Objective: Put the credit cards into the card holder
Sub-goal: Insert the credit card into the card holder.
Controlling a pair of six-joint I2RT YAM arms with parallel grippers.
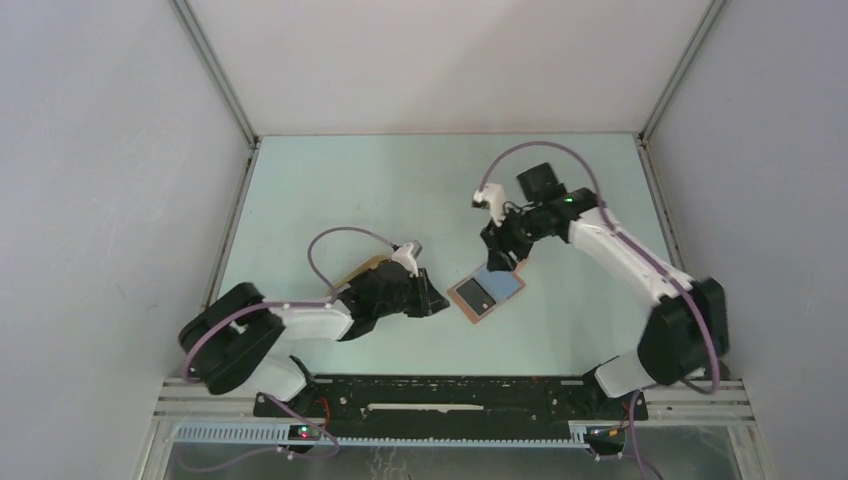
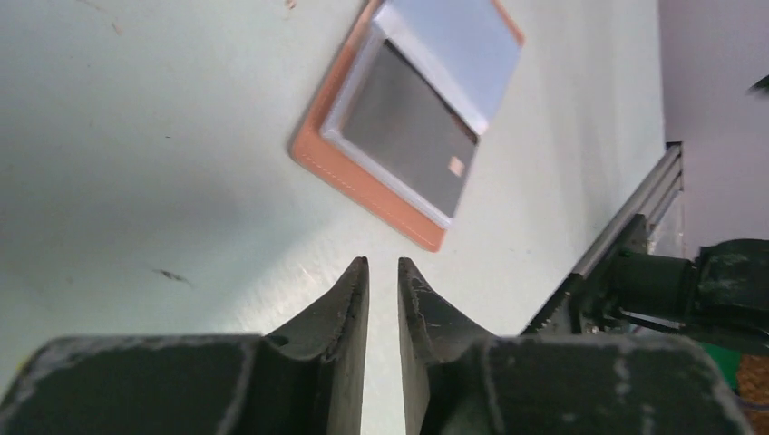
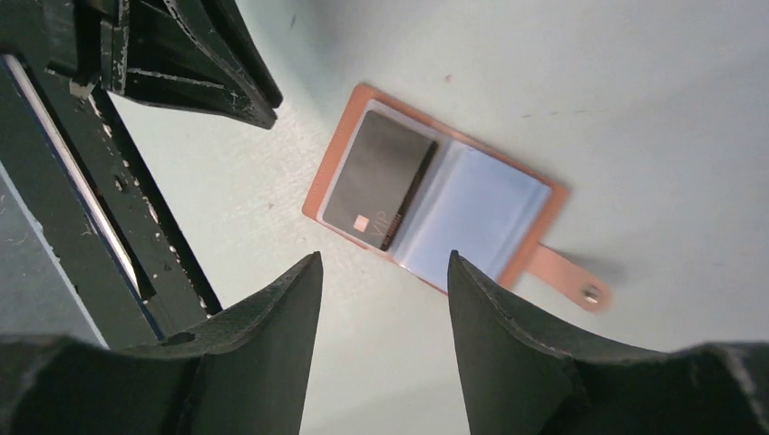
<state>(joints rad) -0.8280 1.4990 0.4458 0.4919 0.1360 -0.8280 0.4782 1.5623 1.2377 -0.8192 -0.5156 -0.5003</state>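
Right hand (image 3: 383, 263) wide, empty; left hand (image 2: 383, 265) narrow. Black card (image 3: 376, 181) in wallet (image 3: 481, 213) ahead: likely stiff, slick, light; pinch an edge.

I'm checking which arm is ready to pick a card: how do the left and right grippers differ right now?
The left gripper is nearly closed, with only a slit between its fingers; the right gripper is spread wide. The left gripper sits low, left of the card holder; the right gripper hangs above its far edge. Both are empty and face the open holder.
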